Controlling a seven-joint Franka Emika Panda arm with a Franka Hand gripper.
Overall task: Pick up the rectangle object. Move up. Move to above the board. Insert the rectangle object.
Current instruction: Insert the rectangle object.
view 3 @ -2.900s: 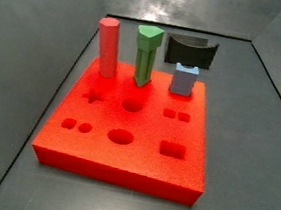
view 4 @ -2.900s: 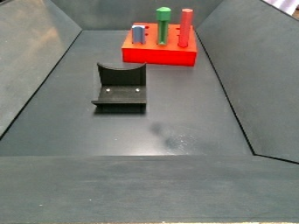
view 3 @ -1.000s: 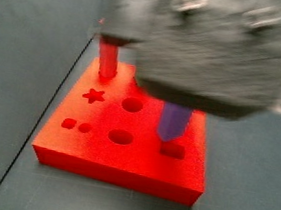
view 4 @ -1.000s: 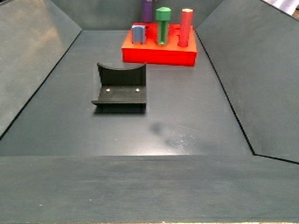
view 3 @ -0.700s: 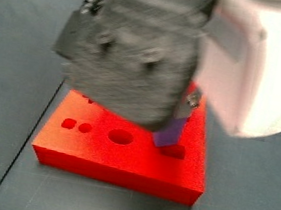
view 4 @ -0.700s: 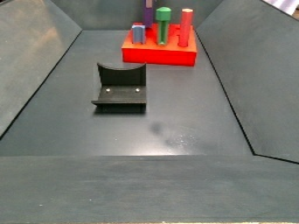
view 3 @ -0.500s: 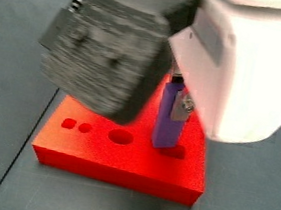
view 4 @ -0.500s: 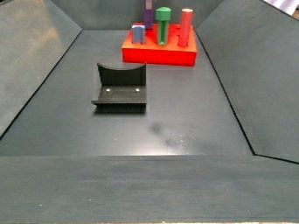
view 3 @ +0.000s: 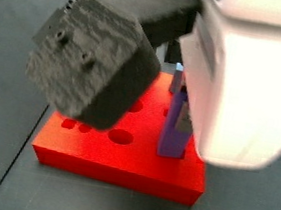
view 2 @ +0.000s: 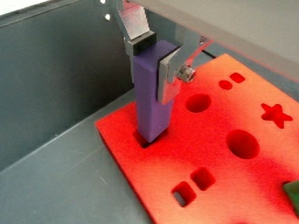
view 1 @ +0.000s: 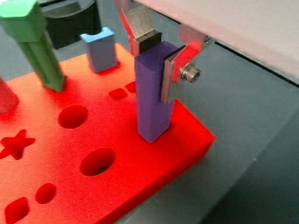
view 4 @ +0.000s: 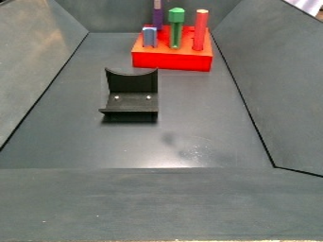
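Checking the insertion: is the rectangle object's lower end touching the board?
Touching. In both wrist views the rectangle object, clamped upright by the gripper, meets the board at a corner cut-out with no gap visible.

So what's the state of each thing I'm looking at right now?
end effector: shut on the rectangle object, above the board's corner.
rectangle object: upright, lower end in a cut-out at the board's corner.
board: flat on the floor; star and round cut-outs empty.
green prism: standing upright in the board.
pale blue block: standing in the board.
fixture: on the floor, apart from the board.
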